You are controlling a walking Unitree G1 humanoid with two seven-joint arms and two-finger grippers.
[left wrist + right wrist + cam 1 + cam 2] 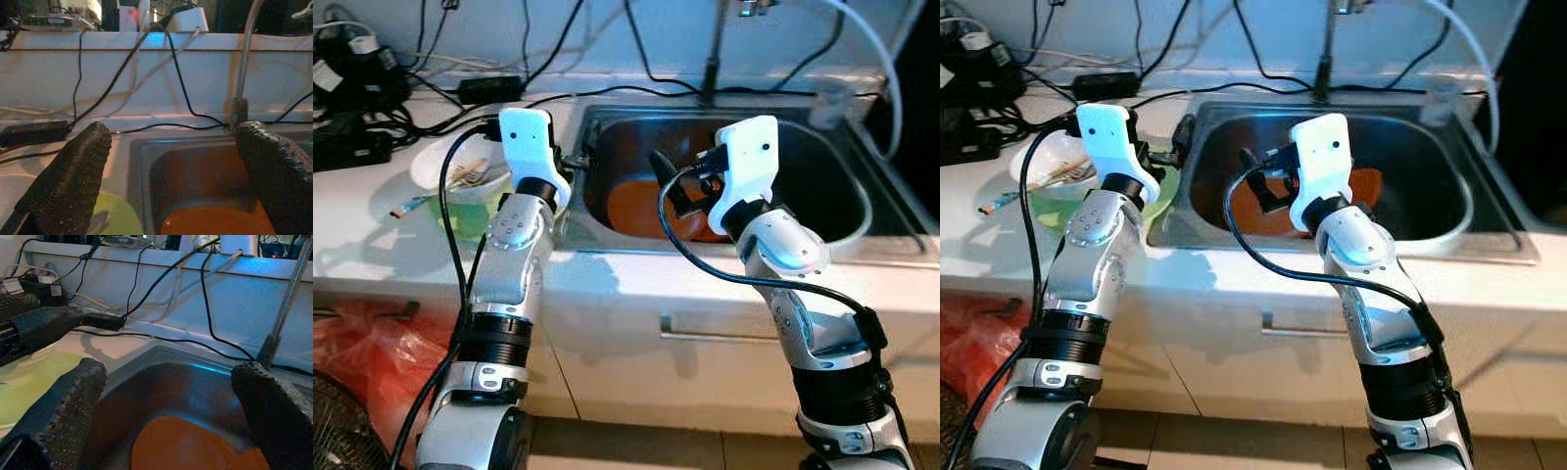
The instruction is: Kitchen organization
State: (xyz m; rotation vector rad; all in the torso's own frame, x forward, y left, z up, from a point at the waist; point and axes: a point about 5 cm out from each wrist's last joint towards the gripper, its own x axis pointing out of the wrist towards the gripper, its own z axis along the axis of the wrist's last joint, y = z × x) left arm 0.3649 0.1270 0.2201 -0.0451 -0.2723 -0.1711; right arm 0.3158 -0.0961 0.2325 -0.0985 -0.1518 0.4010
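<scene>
An orange plate [631,208] lies in the bottom of the steel sink [822,176]. My right gripper [674,186] hovers over the sink above that plate, its two black fingers [63,406] wide open and holding nothing. My left gripper [578,154] hangs above the sink's left rim, also open and bare, with the orange plate [215,226] below and ahead of it. On the counter left of the sink stands a white bowl [438,164] with chopsticks [465,176] in it, resting on a green plate [460,217]. My left arm hides part of the green plate.
The faucet [710,59] rises behind the sink. Black cables and power adapters [352,93] crowd the back left of the counter. A clear cup [827,98] stands at the sink's back right. A red bag [362,352] and a fan [333,426] sit on the floor left.
</scene>
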